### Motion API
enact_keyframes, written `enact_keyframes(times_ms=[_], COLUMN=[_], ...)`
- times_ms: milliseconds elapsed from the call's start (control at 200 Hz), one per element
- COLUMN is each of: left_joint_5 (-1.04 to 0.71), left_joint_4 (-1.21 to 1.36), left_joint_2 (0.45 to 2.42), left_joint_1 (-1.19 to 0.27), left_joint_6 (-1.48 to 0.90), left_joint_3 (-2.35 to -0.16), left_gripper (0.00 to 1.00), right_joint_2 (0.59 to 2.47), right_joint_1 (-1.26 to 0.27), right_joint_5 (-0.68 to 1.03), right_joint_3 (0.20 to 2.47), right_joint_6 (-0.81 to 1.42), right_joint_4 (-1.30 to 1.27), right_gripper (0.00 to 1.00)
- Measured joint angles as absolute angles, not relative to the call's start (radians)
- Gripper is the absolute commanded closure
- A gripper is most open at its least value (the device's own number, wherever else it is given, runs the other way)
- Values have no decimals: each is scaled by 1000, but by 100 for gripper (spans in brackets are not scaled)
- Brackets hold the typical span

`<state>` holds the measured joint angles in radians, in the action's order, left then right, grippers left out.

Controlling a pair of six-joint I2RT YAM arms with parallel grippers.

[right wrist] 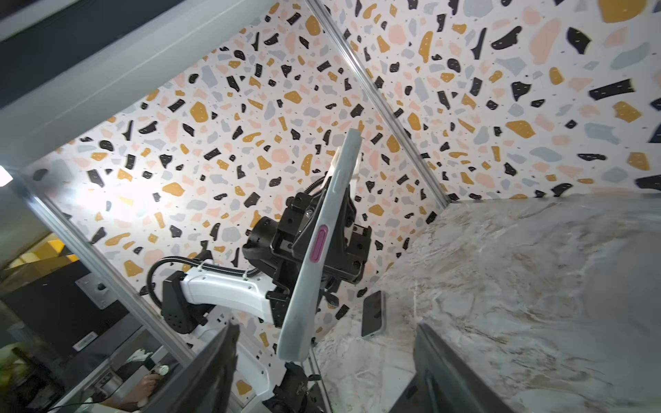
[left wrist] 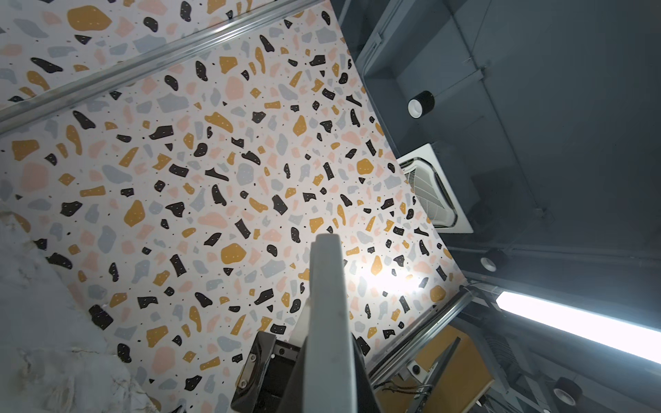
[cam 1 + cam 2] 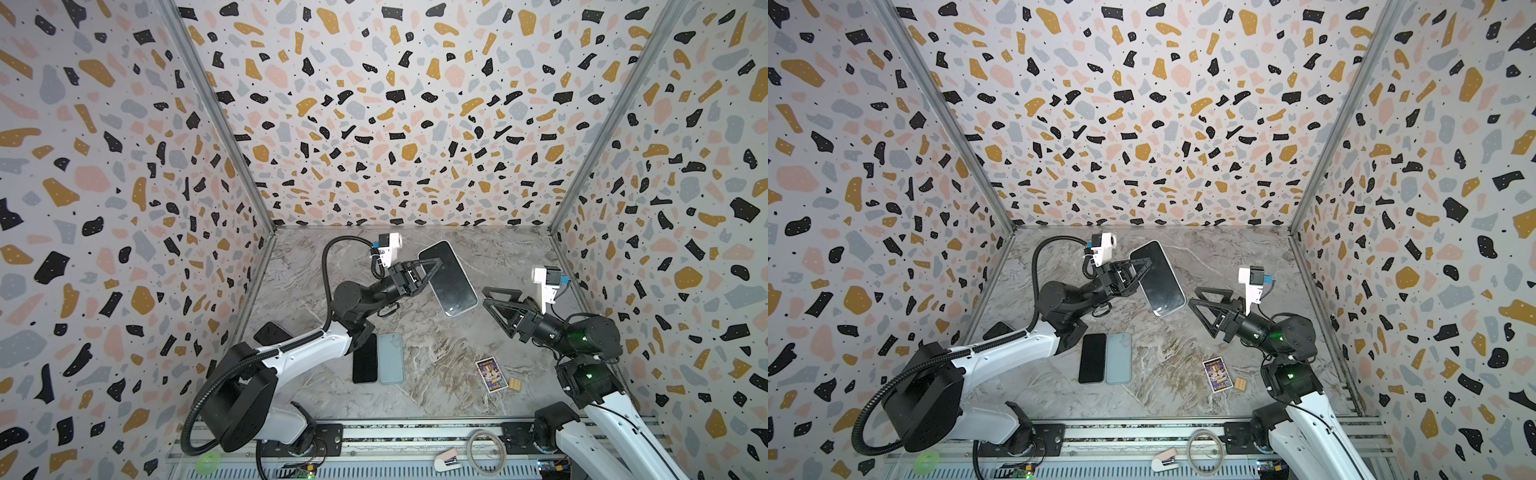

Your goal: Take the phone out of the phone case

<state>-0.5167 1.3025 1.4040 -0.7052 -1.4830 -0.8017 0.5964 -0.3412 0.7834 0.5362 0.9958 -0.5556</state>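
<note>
L gripper [image 3: 434,271] clamped on black-screened phone [image 3: 453,282] w/ pale grey matte case [image 1: 304,286] on, held aloft beyond flat pale-blue case [image 3: 390,358]. R gripper [image 3: 485,297] jaws wide, empty, right of that case.

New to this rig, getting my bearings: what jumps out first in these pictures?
A cased phone is held in the air by the left gripper, mid-table. The open right gripper hangs just beside it. Nearer the front, a black phone and a pale blue case lie side by side.
</note>
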Motion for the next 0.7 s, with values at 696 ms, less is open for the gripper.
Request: enact_keyframes(times_ms=[696], left_joint_5=[-516], left_joint_4=[1408], left_joint_2=[1443], left_joint_1=[-705], left_joint_6=[-1510], left_joint_3=[-820], left_gripper=[100], right_joint_2=[715], right_joint_1=[-475], right_joint_5=[791], right_joint_3=[491], right_joint_6=[1143], right_joint_4=[-876], right_gripper=[56])
